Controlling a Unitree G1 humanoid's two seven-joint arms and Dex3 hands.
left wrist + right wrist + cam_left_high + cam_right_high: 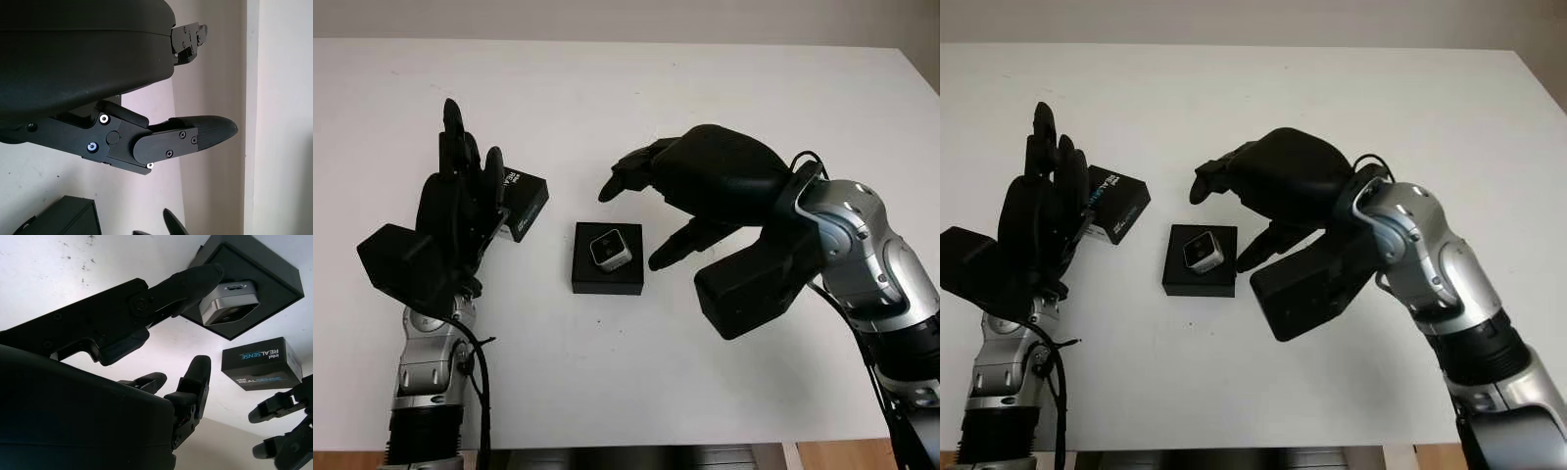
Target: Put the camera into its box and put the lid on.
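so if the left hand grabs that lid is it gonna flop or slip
Probably no flop: the lid shows crisp, square edges, so it likely stays stiff. Its sides look smooth, so it might slip in a light pinch. It looks like a hollow card shell, so probably light and apt to skid across the table if the open left hand nudges it first.

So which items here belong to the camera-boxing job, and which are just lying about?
Job items:
- camera, sitting in the box base
- RealSense lid, by the left robot hand
- right robot hand, open to the right of the camera

Lying about:
- nothing besides the white table
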